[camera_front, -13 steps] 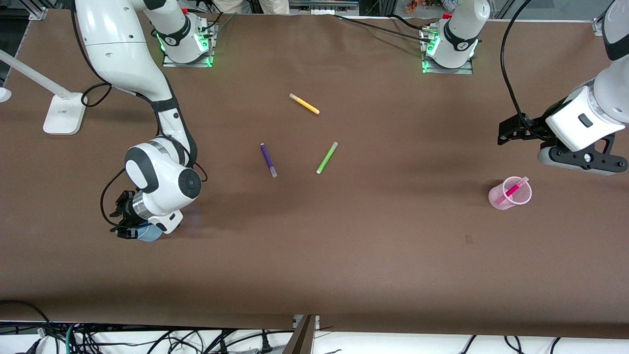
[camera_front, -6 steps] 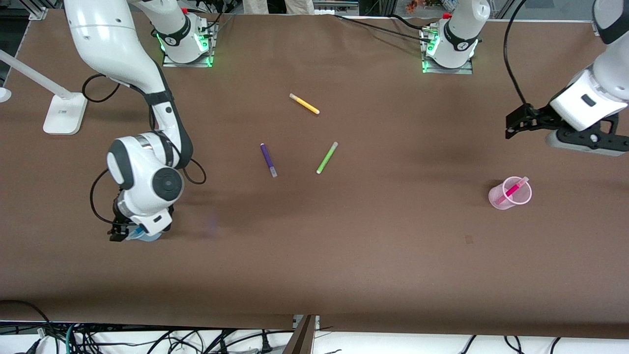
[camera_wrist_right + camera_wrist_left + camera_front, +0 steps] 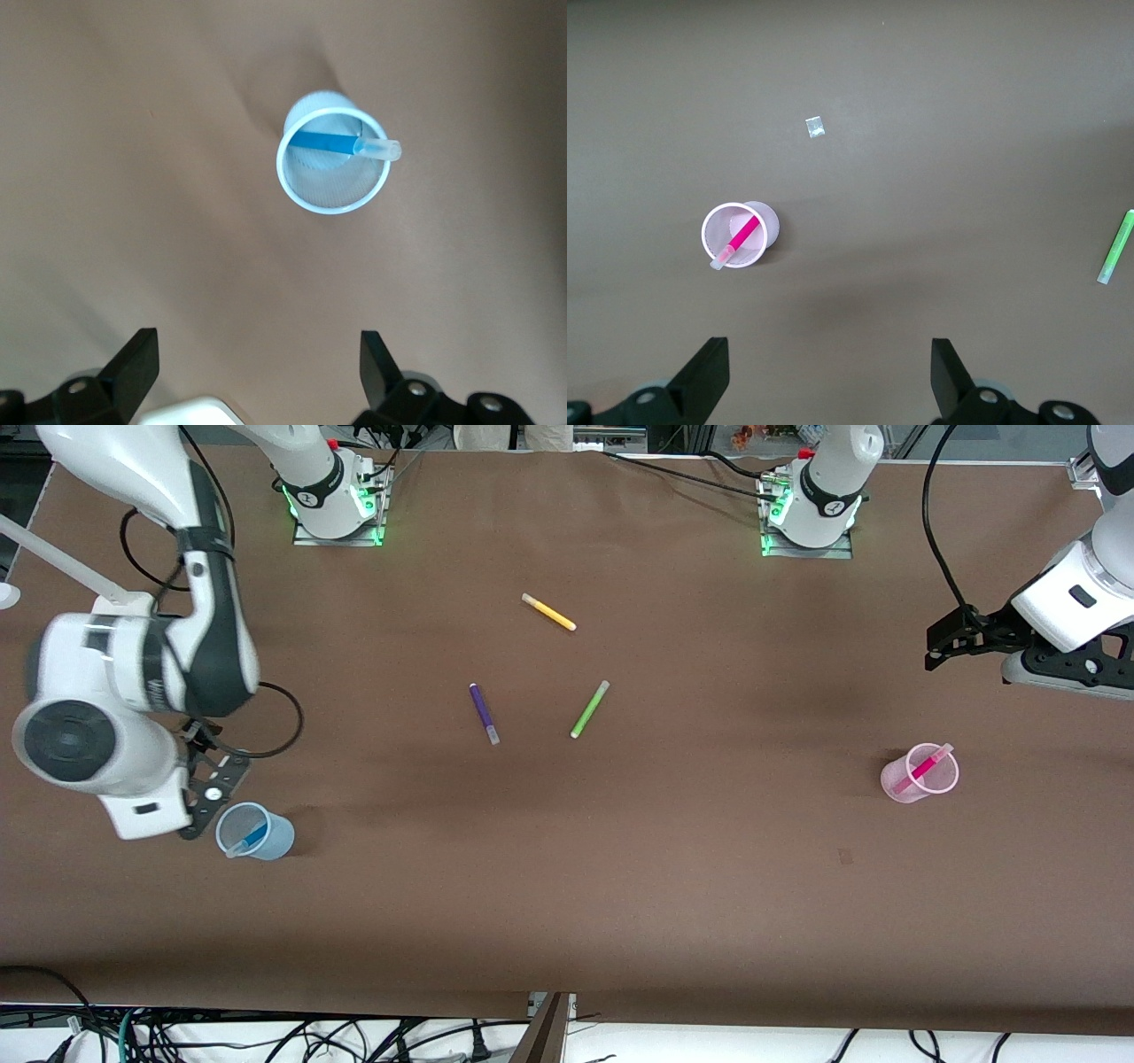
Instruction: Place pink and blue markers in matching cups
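The blue marker (image 3: 251, 839) leans inside the light blue cup (image 3: 275, 837) at the right arm's end of the table. Its pale cap (image 3: 379, 149) sticks out over the cup's rim (image 3: 297, 193). My right gripper (image 3: 257, 363) hangs open and empty, high over the table beside that cup. The pink marker (image 3: 924, 766) leans in the pale pink cup (image 3: 897, 784) at the left arm's end; the left wrist view shows the pink marker (image 3: 742, 235) in its cup (image 3: 767, 228). My left gripper (image 3: 946, 640) is open and empty above the table, off to the side of the pink cup.
Three loose pens lie mid-table: a yellow pen (image 3: 548, 612) nearest the bases, a dark purple pen (image 3: 484, 713) and a lime-green pen (image 3: 589, 708). A white lamp stem (image 3: 53, 558) crosses the corner by the right arm. A small scrap (image 3: 816, 127) lies near the pink cup.
My right gripper opened, left the blue marker in the blue cup, and rose up and away from it. The left arm drew back a little from the pink cup.
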